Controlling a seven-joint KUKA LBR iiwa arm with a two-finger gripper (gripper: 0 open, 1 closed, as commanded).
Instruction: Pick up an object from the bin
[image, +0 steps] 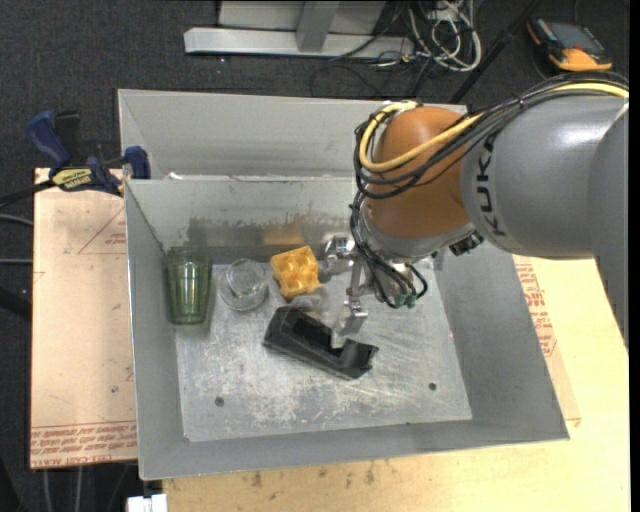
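Black oblong block (300, 338) — just under the hand (352, 326)

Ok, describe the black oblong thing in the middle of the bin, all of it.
The black oblong thing looks like matte plastic, perhaps a stapler: a flat base with a raised upper slab. It lies flat on the bin floor, slanting from upper left to lower right. The gripper stands over its right end; contact cannot be told. A yellow block lies just behind it, apart.
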